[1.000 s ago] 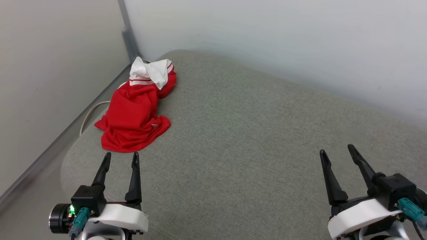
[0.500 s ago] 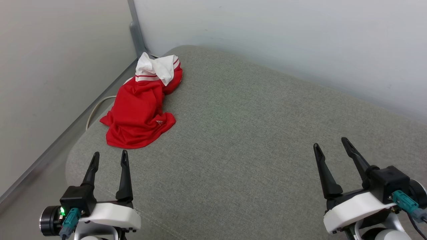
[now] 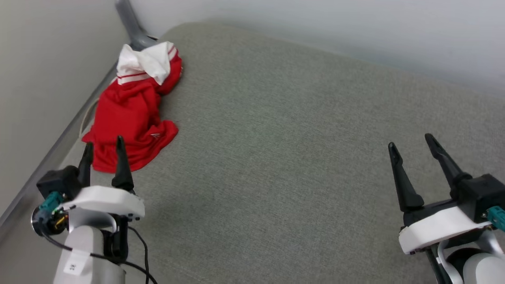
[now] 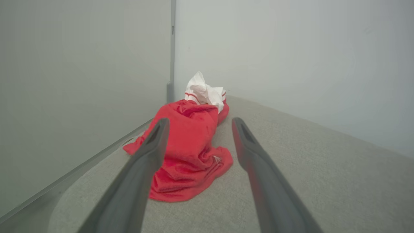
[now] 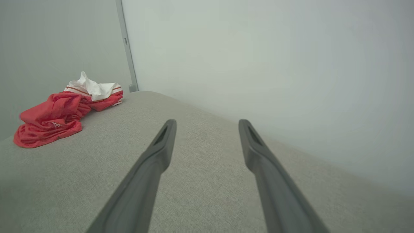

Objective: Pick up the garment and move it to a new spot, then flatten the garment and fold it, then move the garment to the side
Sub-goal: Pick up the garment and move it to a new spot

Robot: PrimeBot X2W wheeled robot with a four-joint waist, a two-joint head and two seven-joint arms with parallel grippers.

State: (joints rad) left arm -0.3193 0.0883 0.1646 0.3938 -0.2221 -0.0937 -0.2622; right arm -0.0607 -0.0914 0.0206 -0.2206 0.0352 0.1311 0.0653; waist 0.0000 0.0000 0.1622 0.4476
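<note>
The garment lies crumpled in a long heap at the far left corner of the grey cushioned surface, red body nearest me and a white sleeve with red-white trim bunched at its far end. No letters or number are visible. My left gripper is open, its fingertips over the garment's near hem; in the left wrist view the garment lies just ahead between the fingers. My right gripper is open and empty at the right, far from the garment.
Pale walls close the left and far sides, meeting at a grey corner post. A white cable curves at the surface's left edge beside the garment. The cushion's rounded left edge drops to a floor strip.
The head camera has shifted, so the whole scene sits differently. My left gripper has advanced from short of the garment to its near hem. The right gripper has also moved a little.
</note>
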